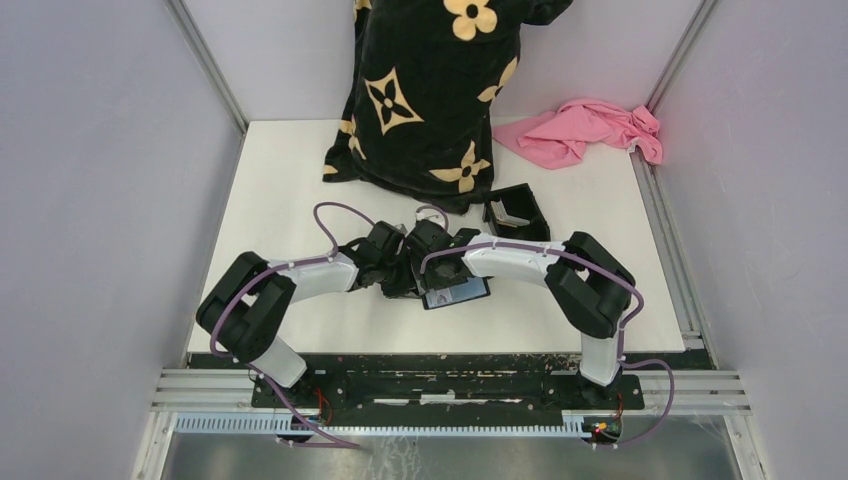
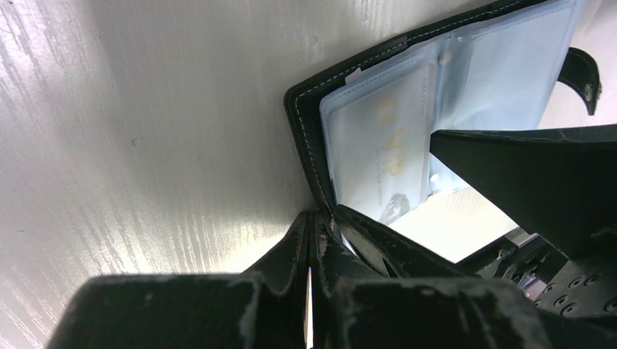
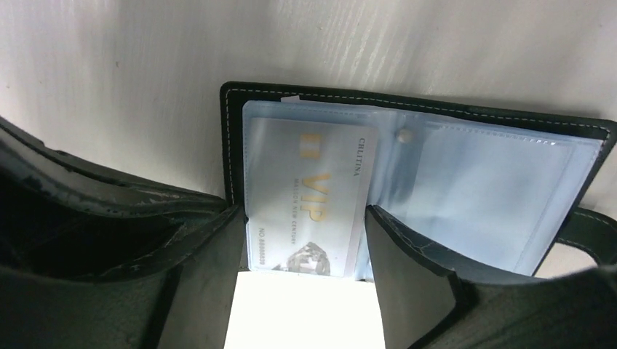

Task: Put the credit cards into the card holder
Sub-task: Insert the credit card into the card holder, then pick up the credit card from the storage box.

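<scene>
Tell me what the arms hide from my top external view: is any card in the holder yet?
Observer: Yes. In the right wrist view a whitish card printed VIP in gold lies under the clear left sleeve of the open card holder.
Operator: What is the right tool doing there?
Observer: The right tool straddles that card's near end, one finger on each side. I cannot tell whether they touch it.
Operator: And the left one?
Observer: In the left wrist view the left tool is pinched shut on the holder's stitched black edge.
</scene>
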`<control>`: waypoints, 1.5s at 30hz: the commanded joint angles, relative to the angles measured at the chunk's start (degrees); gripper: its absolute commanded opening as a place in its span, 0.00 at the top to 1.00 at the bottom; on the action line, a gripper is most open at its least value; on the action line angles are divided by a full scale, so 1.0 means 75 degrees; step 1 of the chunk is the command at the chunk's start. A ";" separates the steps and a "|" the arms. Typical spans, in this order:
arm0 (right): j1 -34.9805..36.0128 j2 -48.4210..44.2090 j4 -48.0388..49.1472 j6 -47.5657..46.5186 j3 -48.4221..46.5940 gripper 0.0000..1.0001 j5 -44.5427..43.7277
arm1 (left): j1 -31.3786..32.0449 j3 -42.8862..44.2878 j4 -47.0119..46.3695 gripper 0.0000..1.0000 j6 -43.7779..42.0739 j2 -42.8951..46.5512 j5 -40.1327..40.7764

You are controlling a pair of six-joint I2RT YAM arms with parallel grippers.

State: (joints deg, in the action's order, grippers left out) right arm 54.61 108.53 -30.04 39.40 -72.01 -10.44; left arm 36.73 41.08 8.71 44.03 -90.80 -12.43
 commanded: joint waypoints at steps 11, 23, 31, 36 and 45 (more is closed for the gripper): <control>0.0016 -0.0829 -0.0178 -0.0970 -0.0643 0.28 0.0173 | -0.0148 0.0016 0.0909 0.87 0.0062 0.0151 0.1550; -0.0336 -0.1548 -0.0519 -0.1662 -0.0955 0.23 -0.0556 | -0.0146 0.0367 0.1713 0.57 0.0200 0.1160 0.2527; -0.1684 -0.1969 -0.0529 -0.2077 -0.1263 0.21 -0.1137 | -0.0151 0.0766 0.1909 0.51 0.0217 0.1618 0.2677; -0.2491 -0.1658 -0.0575 -0.2237 -0.1668 0.21 -0.1152 | -0.0152 0.1072 0.1988 0.49 0.0199 0.1607 0.2687; -0.3647 -0.0843 -0.0547 -0.2374 -0.2166 0.22 -0.0731 | -0.0151 0.1123 0.1860 0.43 0.0279 0.1555 0.2651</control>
State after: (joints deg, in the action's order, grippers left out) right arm 29.89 99.68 -34.76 22.83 -85.03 -17.23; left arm 35.75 47.31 23.62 44.58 -80.18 6.07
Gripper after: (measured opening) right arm 0.786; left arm 0.559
